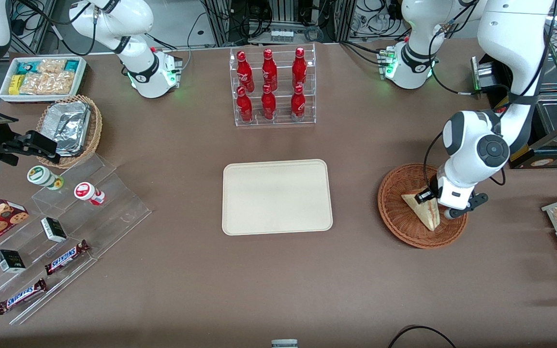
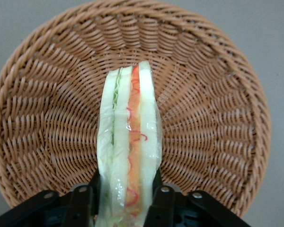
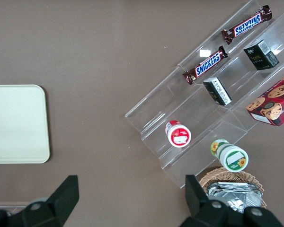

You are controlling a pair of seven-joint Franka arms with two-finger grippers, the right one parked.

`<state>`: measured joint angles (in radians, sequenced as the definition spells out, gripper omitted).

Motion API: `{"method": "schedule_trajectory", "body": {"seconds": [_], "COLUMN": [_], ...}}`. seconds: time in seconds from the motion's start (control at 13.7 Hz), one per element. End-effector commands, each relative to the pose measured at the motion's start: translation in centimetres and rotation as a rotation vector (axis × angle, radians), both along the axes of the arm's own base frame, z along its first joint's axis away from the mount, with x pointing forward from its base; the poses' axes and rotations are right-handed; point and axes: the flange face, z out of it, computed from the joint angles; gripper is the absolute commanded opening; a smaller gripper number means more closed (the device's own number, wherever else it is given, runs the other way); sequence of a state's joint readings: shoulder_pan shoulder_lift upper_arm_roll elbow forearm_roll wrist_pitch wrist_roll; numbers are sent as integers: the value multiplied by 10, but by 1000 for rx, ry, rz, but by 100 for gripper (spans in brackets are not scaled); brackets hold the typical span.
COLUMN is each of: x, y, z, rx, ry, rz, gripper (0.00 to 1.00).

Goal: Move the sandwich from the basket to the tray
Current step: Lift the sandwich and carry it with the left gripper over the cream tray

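The flat cream-coloured rectangular tray lies bare, and toward the working arm's end of the table the left arm's gripper is closing on the triangular white-bread sandwich — wrapped in clear film, with orange, red and green filling — over the round reddish-brown wicker basket.

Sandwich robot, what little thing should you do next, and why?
Probably finish closing the fingers on the sandwich. The gripper already has a finger on each side of the sandwich, but they are still closing, and the tray waits bare toward the parked arm's end.
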<state>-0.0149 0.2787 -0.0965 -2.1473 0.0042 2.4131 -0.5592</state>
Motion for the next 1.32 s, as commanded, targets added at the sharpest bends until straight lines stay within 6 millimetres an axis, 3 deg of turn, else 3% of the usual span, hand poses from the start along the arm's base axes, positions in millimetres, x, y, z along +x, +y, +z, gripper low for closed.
{"method": "schedule_trajectory", "body": {"seconds": [0.0,0.29,0.44,0.51,0.8,0.95,1.1,1.24], "x": [26,47,43,38,5,-2,-33,-48], "y": [-19,-80,-130,-159,-263,-310,-365,-395], "z": [57,124,150,152,138,124,100,78], "rx": [15,9,8,9,45,48,58,65], "ry": [17,-29,-33,-30,-44,-40,-17,0], "rz": [-30,-115,-136,-153,-262,-312,-360,-367], "gripper": [0,0,0,0,0,0,0,0]}}
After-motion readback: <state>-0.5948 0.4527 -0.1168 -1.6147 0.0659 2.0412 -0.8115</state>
